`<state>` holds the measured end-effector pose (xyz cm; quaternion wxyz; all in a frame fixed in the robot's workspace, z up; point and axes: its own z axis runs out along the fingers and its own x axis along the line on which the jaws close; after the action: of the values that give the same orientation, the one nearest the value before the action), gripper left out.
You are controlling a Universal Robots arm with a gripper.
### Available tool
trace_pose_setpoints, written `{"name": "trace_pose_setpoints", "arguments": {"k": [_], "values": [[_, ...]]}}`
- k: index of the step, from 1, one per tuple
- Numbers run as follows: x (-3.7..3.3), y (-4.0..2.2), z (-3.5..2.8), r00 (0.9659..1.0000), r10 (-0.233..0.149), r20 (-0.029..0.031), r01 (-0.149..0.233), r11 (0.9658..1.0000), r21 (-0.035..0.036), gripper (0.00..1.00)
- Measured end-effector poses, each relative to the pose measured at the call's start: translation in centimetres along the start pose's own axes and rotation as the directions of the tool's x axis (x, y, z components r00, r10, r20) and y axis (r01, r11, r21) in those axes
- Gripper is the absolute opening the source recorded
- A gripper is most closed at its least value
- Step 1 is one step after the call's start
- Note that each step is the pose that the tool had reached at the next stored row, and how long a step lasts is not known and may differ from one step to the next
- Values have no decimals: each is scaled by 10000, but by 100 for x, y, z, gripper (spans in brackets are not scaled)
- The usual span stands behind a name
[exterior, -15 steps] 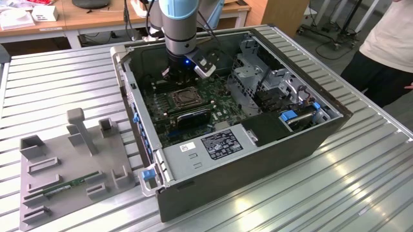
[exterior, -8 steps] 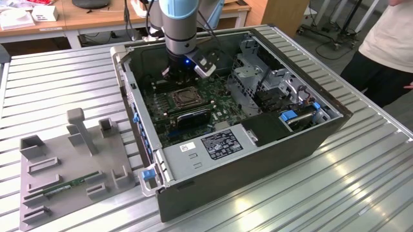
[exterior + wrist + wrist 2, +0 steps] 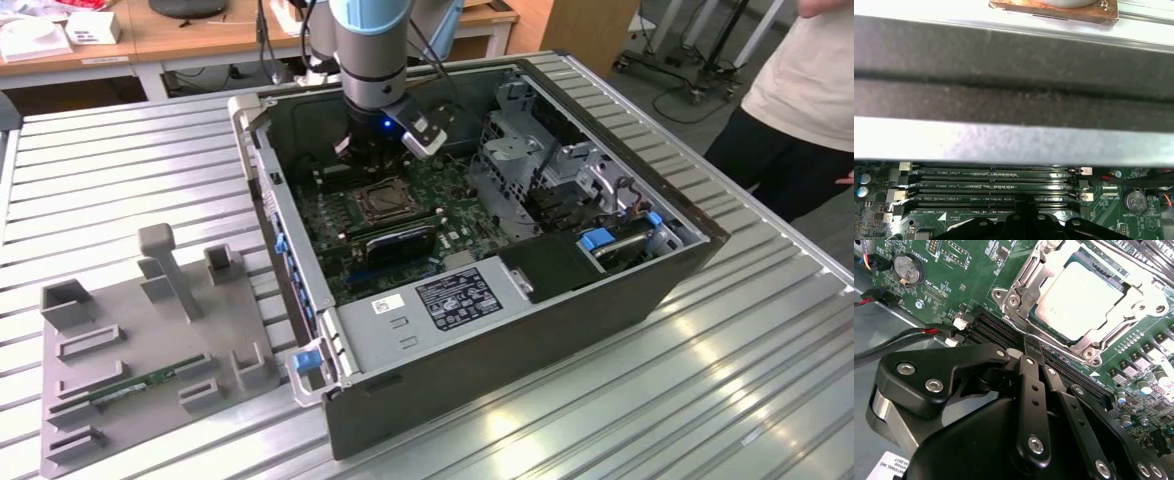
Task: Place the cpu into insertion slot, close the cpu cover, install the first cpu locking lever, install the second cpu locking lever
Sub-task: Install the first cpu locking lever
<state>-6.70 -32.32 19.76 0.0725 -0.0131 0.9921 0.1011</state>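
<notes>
"Where was the cpu?"

"Seated in the insertion slot on the green board. The cpu cover lay down around it, and the metal top showed through the window."

"And the end effector?"

"Clenched, fingertips pressed together with nothing between them. It sat over the long black memory slots, close to the socket's edge. I couldn't tell whether it touched."

"The surroundings?"

"The open computer case lay on the slatted table, with a grey fixture tray beside it on the exterior view's left."
</notes>
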Motion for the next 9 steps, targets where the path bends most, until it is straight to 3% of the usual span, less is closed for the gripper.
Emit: {"name": "trace_pose_setpoints", "arguments": {"k": [9], "values": [[-3,4,-24,10000,0,-3,0,10000,4,11]]}}
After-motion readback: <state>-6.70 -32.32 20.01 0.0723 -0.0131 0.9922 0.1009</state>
